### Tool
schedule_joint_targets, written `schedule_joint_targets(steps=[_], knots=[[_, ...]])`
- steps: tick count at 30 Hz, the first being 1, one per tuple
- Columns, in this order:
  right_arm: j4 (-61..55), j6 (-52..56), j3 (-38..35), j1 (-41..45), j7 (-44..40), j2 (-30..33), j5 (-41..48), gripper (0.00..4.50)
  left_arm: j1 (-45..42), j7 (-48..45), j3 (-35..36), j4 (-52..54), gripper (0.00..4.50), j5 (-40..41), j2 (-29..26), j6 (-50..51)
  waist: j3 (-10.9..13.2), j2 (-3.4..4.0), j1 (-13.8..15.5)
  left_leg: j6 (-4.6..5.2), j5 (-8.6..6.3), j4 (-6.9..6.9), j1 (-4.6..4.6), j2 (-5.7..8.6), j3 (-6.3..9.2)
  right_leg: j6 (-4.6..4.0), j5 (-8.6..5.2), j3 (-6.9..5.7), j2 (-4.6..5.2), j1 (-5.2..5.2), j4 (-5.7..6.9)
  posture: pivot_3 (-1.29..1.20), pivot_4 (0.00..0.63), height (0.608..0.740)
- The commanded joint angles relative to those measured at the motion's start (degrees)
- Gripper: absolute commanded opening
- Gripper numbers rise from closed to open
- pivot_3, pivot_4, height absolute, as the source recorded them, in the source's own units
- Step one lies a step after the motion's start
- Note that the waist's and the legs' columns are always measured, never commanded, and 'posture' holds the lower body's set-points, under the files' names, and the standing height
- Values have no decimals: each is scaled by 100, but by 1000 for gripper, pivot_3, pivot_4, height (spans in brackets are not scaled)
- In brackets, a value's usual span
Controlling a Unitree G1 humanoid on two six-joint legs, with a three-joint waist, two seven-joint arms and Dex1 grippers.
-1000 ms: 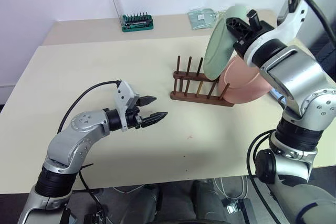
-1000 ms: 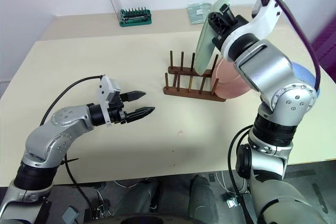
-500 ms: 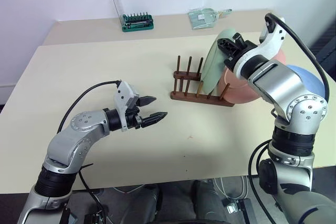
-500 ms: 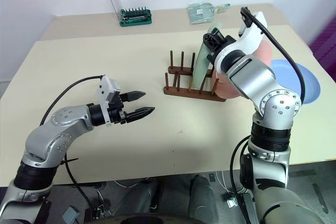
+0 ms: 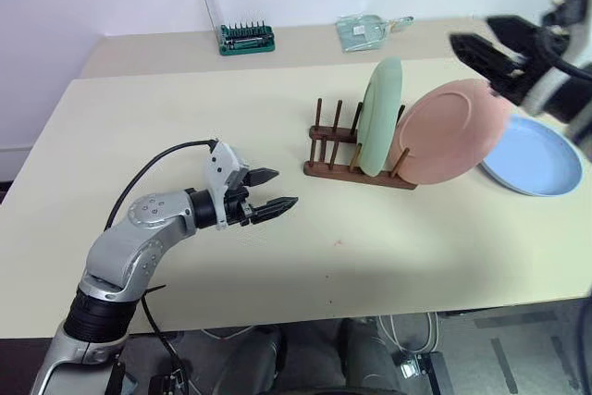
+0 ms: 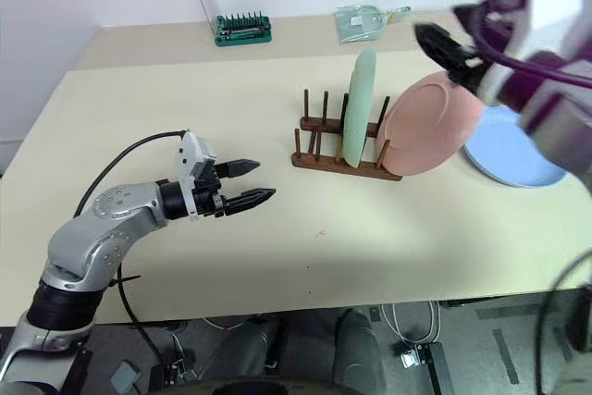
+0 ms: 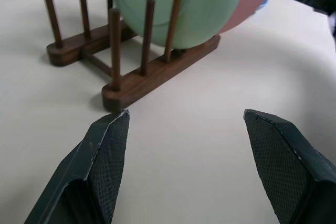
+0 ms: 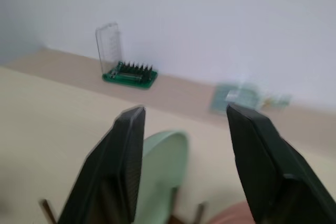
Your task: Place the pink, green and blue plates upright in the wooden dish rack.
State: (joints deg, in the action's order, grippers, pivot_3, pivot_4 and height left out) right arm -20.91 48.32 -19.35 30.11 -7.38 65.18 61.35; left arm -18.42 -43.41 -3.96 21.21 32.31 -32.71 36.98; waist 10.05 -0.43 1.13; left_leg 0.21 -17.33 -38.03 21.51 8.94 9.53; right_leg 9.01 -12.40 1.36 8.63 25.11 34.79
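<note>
Standing in the wooden dish rack [image 5: 356,156], near the middle of the desk [image 5: 185,108], the green plate [image 5: 379,117] is upright between the pegs, and the pink plate [image 5: 449,132] leans tilted at the rack's right end, its rim seemingly against the last pegs, though the contact is hard to make out. The blue plate [image 5: 534,156] lies flat near the desk's right edge, well apart from the rack, so you have that one left to do.

Your right end effector [image 5: 490,51] hangs above the pink plate with its fingers spread and nothing between them. For the blue plate, come in low at its rim, pinch the edge firmly, tip it vertical before you reach the rack, and lower it into a free slot left of the green plate without nudging the plates there.

Your left end effector [image 5: 270,190] hovers just above the desk left of the rack, pointing roughly level toward it, fingers apart and empty. A green tool case [image 5: 244,39] sits at the far edge.
</note>
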Motion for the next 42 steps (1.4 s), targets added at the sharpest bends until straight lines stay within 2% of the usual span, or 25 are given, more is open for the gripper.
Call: schedule_joint_targets(steps=[1,2,5,8,10,15,19,24,27,28,34,40,42], knots=[[364,-122,-1815,-1046,-1525,393,-683,4229,-193,-99,-52,30,3597,-54,31,-101,0,3,40,4,-2,-2,2,3,-2,2,2,1,3,-4,-5,0,150,740],[401,-173,-2221,-1578,-1863,427,-1060,4477,-227,-151,-74,4,3597,-48,38,-99,-1,8,40,6,-3,-2,-2,2,-5,5,4,2,2,-7,-10,0,150,740],[330,-496,-2964,-3188,-2808,248,-2094,4477,-333,-353,-186,-74,3597,-24,40,-94,-4,9,91,5,-4,1,-7,-9,-10,7,6,4,-6,-9,-15,0,150,740],[153,-953,-2901,-4246,-3378,56,-2805,4477,-434,-519,-309,-133,3597,-72,24,-91,-6,14,92,7,-5,0,-14,-11,-21,7,7,7,-4,-13,-17,0,150,740],[115,-1336,-2374,-4511,-3440,-59,-3205,4477,-514,-639,-393,-157,3597,-100,27,-120,-6,17,88,19,-12,-2,-15,-11,-28,11,9,11,-3,-14,-18,0,150,740],[1137,-2428,-529,-3659,-2794,-215,-4642,4477,-649,-669,-456,-257,3597,-164,111,-153,-4,17,38,4,-3,-9,-18,-12,-27,12,14,12,-2,-21,-20,0,150,740],[2195,-3158,430,-2762,-2497,-440,-5484,4477,-660,-655,-456,-238,3597,-205,159,-141,-2,17,48,2,-3,-8,-17,-12,-22,11,14,10,-5,-21,-23,0,150,740],[4129,-3820,1410,-1515,-2416,-854,-6240,4477,-562,-579,-398,-91,3597,-214,161,-101,-2,17,34,2,-2,-6,-14,-10,-21,8,18,10,-4,-20,-32,0,150,740],[5117,-4251,1694,-952,-2295,-981,-6581,3640,-495,-507,-351,-21,3597,-223,146,-90,-4,18,-4,2,-2,-7,-18,-10,-20,6,21,9,-4,-28,-37,0,150,740],[5337,-4352,1758,-821,-2274,-987,-6665,3225,-464,-481,-326,15,3597,-217,136,-84,-4,18,-14,1,-2,-7,-18,-10,-18,7,24,9,-5,-29,-39,0,150,740],[5850,-4714,1809,-515,-2231,-968,-6821,51,-332,-361,-262,137,3597,-198,109,-58,-5,20,-32,2,-2,-7,-17,-9,-14,7,24,7,-5,-30,-41,0,150,740],[4945,-4782,1366,-819,-1731,-790,-6883,14,-297,-306,-238,160,3597,-206,86,-53,-7,28,-40,1,-2,-6,-14,-9,-15,8,24,8,-5,-24,-39,0,150,740],[3892,-4533,779,-949,-1354,-495,-7053,14,-338,-265,-163,32,3597,-268,59,-114,-4,49,-38,1,-2,-6,-14,-9,-15,8,24,8,-5,-22,-38,0,150,740]])
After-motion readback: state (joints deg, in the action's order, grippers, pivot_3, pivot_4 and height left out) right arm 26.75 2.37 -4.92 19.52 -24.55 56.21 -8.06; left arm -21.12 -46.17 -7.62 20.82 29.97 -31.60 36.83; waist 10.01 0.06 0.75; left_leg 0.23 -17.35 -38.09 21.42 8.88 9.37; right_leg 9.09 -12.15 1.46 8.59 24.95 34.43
